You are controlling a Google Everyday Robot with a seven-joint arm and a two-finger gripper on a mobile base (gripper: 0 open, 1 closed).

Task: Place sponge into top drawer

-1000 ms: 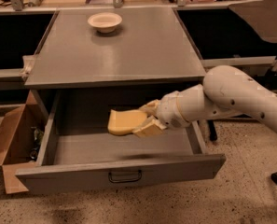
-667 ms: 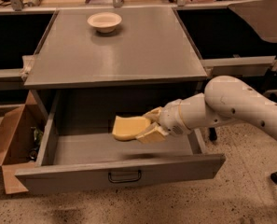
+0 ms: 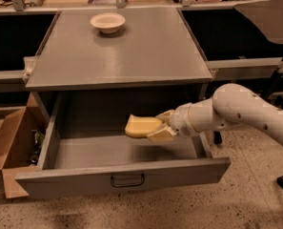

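The gripper (image 3: 159,127) reaches in from the right, its fingers opening to release one end of the sponge (image 3: 141,126). The sponge hangs over the inside of the pulled-out top drawer (image 3: 179,173), right of middle. A bowl (image 3: 107,22) sits far back on the cabinet's surface (image 3: 131,56). A cardboard box (image 3: 10,142) stands open on the floor just left of the drawer.

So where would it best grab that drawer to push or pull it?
Probably the small dark handle centred on the front panel of the top drawer, approached from the front: it is a horizontal loop on an otherwise flat face. The tool is now releasing the sponge above the open drawer.
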